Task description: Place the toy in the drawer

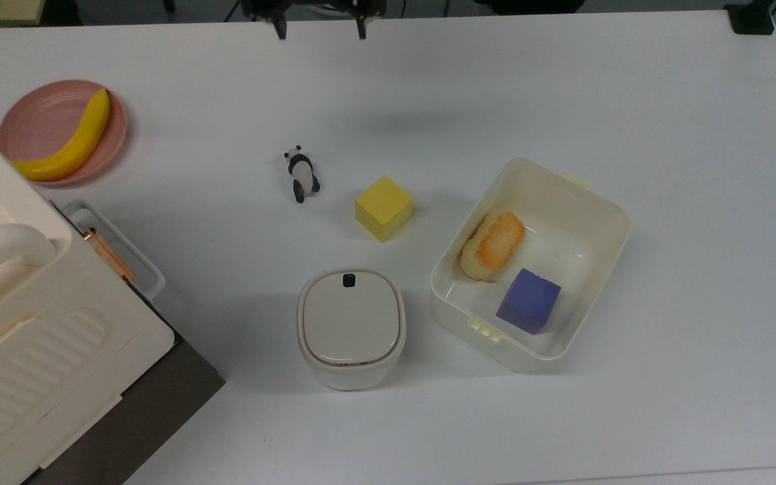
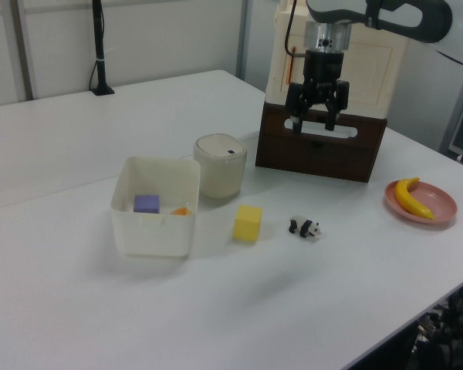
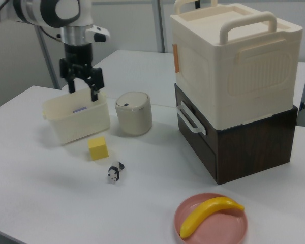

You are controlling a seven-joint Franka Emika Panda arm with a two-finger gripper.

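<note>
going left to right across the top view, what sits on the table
pink plate with banana → panda toy → lidded cream container → yellow cube → cream bin holding bread and purple cube

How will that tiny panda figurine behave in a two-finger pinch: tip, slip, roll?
The panda is far smaller than the yellow cube, so it is probably very light and could skid if one finger touches first. It looks rigid, so unlikely to deform. Its rounded body could slip or twist between flat pads. The gripper hangs open, high above the table.
</note>
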